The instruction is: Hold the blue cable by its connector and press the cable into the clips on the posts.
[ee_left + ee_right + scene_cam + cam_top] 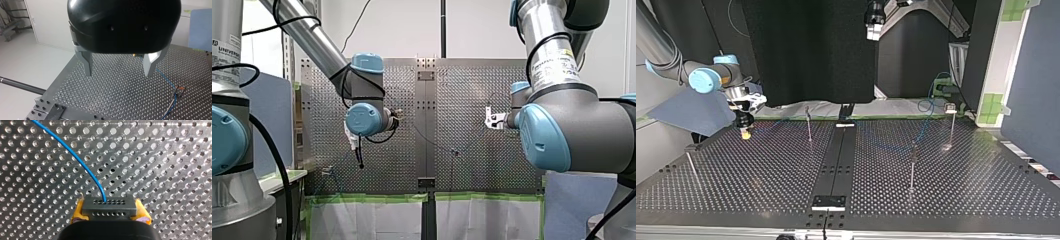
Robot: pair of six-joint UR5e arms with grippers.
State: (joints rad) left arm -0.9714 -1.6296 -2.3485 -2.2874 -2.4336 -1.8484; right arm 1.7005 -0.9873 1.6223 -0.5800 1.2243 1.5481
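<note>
Clamped shut, my right claw (pixel 109 206) grips the dark connector (pixel 109 213) between its yellow pads (pixel 79 207), one pad against each end of the block. The blue cable (pixel 75 161) leaves the connector's front face at the claw's twelve o'clock and arcs away over the perforated counter (pixel 165 170) toward eleven o'clock. In the top view this claw hangs low at about ten o'clock on the counter, its yellow tip just above the holes. Thin upright posts (pixel 809 127) stand near the middle, at two o'clock and at nine o'clock. A faint line of the cable sags between the posts on the two o'clock side. My left claw (pixel 119 67) is spread wide above the counter, its two metal fingers (pixel 87 63) well apart with nothing between them. The cable passes at this claw's four o'clock, running through a small clip (pixel 179 90) there, well apart from the fingers.
</note>
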